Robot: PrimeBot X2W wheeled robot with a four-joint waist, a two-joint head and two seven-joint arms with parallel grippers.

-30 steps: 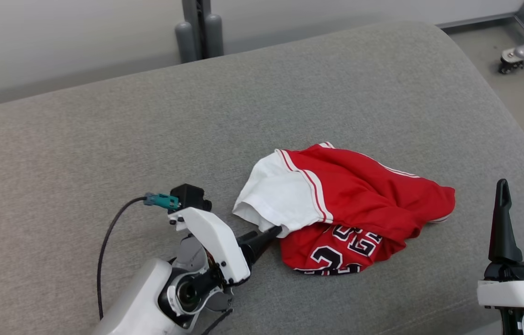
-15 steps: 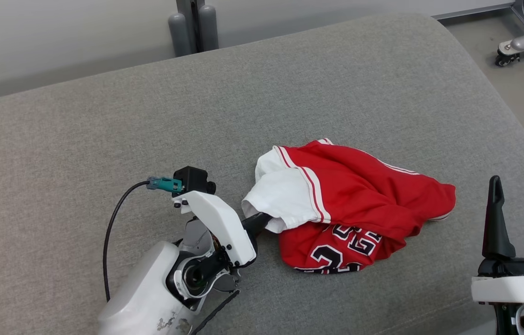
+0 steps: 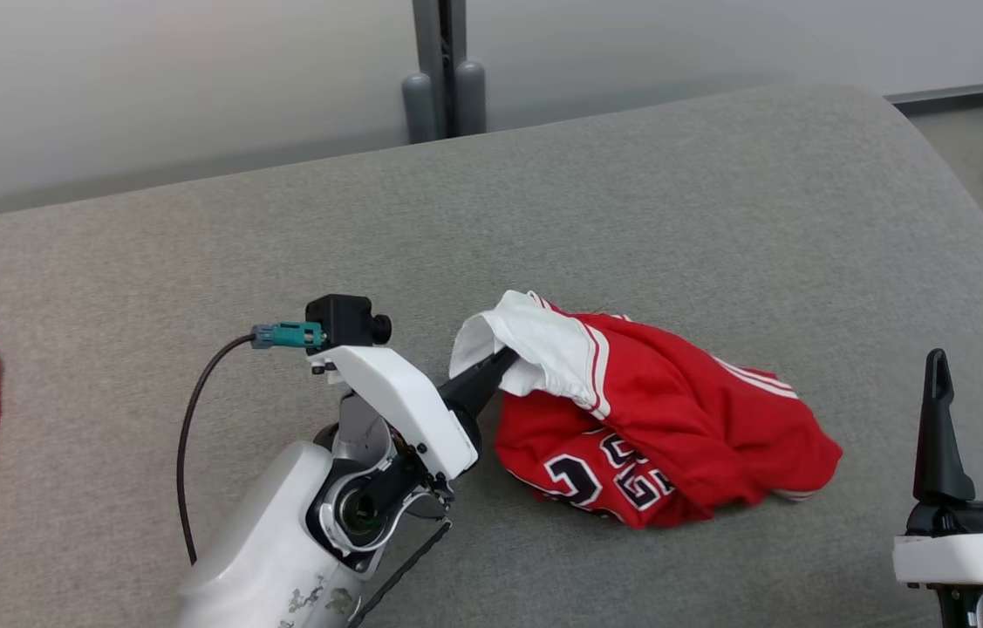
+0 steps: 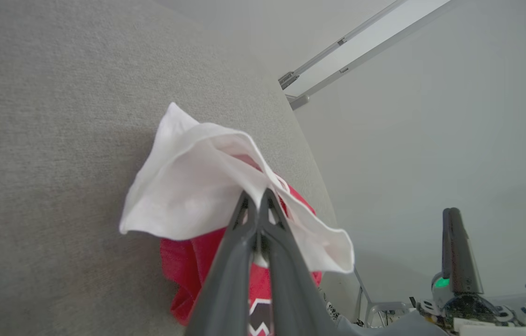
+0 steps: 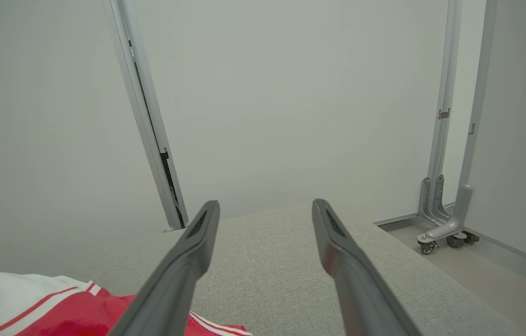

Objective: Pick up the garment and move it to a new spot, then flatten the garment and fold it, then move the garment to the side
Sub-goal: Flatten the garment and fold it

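The jersey (image 3: 674, 436) lies crumpled mid-cushion (image 3: 631, 201), long axis running left to right, its white sleeve (image 3: 543, 344) pointing left, pinched in the clenched left hand (image 3: 504, 359). The right hand (image 3: 977, 371) is spread, holding nothing, well apart.

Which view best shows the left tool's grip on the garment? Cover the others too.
Left wrist view: the left tool is shut on the white part of the garment, seen close up. The head view shows that pinch from farther off. The right wrist view catches the garment's edge, not the grip.
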